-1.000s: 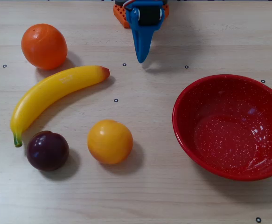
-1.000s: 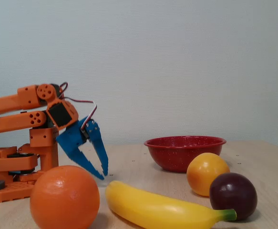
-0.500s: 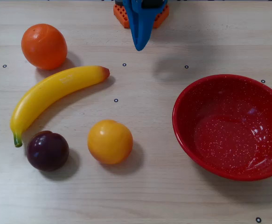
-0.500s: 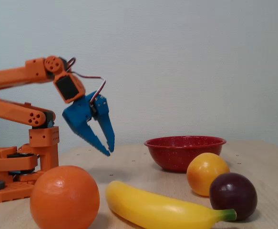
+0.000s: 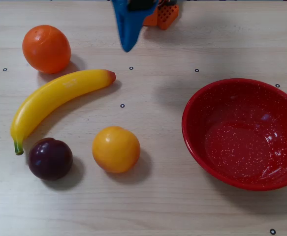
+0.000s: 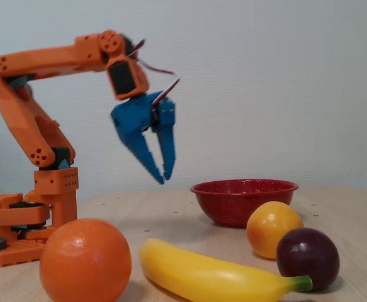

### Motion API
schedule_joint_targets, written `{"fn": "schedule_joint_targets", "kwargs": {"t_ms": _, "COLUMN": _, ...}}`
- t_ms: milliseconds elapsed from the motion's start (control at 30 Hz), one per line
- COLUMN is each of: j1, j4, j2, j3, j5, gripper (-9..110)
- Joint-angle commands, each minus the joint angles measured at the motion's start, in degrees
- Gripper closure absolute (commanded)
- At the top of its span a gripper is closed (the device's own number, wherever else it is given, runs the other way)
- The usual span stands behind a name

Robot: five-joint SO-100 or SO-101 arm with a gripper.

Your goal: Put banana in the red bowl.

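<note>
A: What did the banana look like from overhead?

B: Long, curved, glossy yellow. It had a green stem tip at its lower left end and a reddish-orange tip at its upper right end. It lay flat on the table, slanting across the left half of that view.

A: And its neighbours, left to right?

B: An orange fruit sat just above the banana's middle, close beside it. A dark purple plum sat right by the stem end; I could not tell whether they touched. A round yellow-orange fruit stood below the banana's reddish end, apart from it. Far right was the red bowl, glossy with fine white speckles, well apart from the banana.

A: The count?

B: One banana, one orange fruit, one plum, one yellow-orange fruit, one bowl. Four fruits in all.

A: The pincer?

B: The blue pincer hung in the air in the fixed view, tips pointing down, above the table. Its two fingers nearly met at the tips and gripped nothing. The orange arm reached over from the left.
</note>
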Motion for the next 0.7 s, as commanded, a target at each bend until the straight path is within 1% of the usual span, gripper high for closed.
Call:
{"fn": "schedule_joint_targets", "kwargs": {"t_ms": 0, "j1": 2.5, "j4": 2.1, "j2": -3.3, "j3": -10.5, "j5": -5.0, "gripper": 102}}
{"fn": "schedule_joint_targets", "kwargs": {"t_ms": 133, "j1": 6.7, "j4": 4.1, "j2": -11.3, "j3": -18.2, "j5": -10.5, "gripper": 101}}
{"fn": "schedule_joint_targets", "kwargs": {"t_ms": 433, "j1": 14.2, "j4": 6.4, "j2": -23.1, "j3": -29.1, "j5": -19.5, "gripper": 90}}
{"fn": "schedule_joint_targets", "kwargs": {"t_ms": 500, "j1": 15.7, "j4": 7.6, "j2": -25.6, "j3": -31.4, "j5": -21.5, "gripper": 87}}
{"fn": "schedule_joint_targets", "kwargs": {"t_ms": 600, "j1": 18.0, "j4": 9.2, "j2": -29.5, "j3": -34.5, "j5": -23.5, "gripper": 78}}
{"fn": "schedule_joint_targets", "kwargs": {"t_ms": 667, "j1": 19.2, "j4": 10.5, "j2": -32.1, "j3": -36.4, "j5": -24.9, "gripper": 76}}
